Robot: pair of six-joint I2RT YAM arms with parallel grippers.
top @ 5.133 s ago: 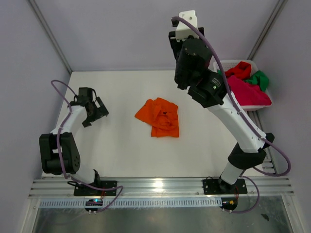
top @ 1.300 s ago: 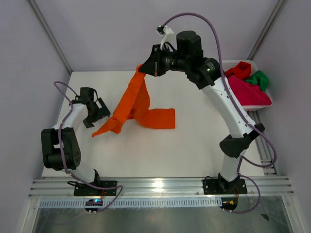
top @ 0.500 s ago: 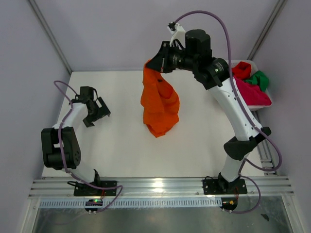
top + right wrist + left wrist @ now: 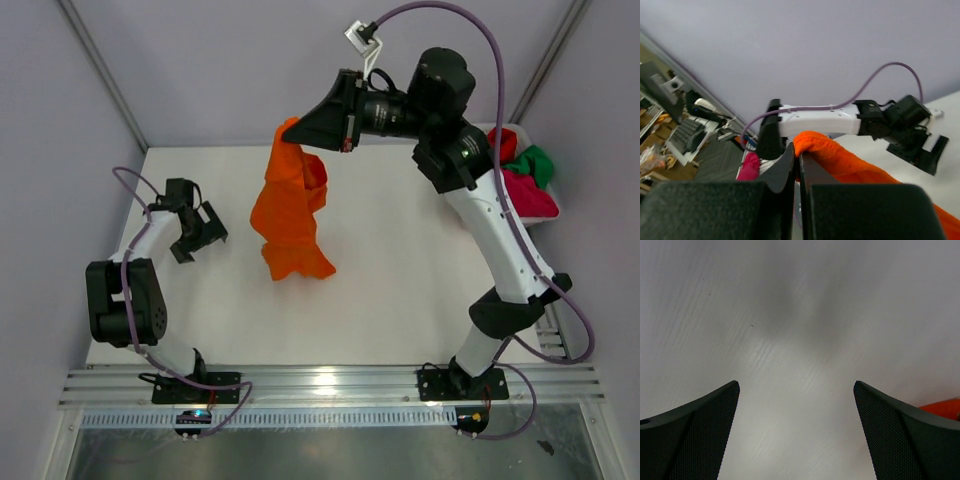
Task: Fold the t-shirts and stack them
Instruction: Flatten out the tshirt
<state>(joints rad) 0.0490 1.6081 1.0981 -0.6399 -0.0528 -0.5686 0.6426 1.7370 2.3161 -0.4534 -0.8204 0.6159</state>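
The white table (image 4: pixel 400 300) lies under a bright orange cloth t-shirt (image 4: pixel 290 215), which hangs as a long crumpled drape from the right gripper (image 4: pixel 297 132) above it. Whether its lower end touches the table cannot be told. Well to the right of the orange shirt, a white lattice basket (image 4: pixel 551 212) holds magenta-pink (image 4: pixel 525 192), green (image 4: pixel 540 160) and red (image 4: pixel 506 146) shirts. The right wrist view shows the jaws pressed together on a fold at the shirt's top edge (image 4: pixel 840 157). Left of the shirt, the left gripper (image 4: pixel 205 230) is low over the table. Its wrist view shows the fingers (image 4: pixel 695 430) wide apart with nothing between them and a sliver of orange (image 4: pixel 942 407) at the right edge. Half a second ago the shirt hung further right. Five seconds ago it lay bunched on the table.
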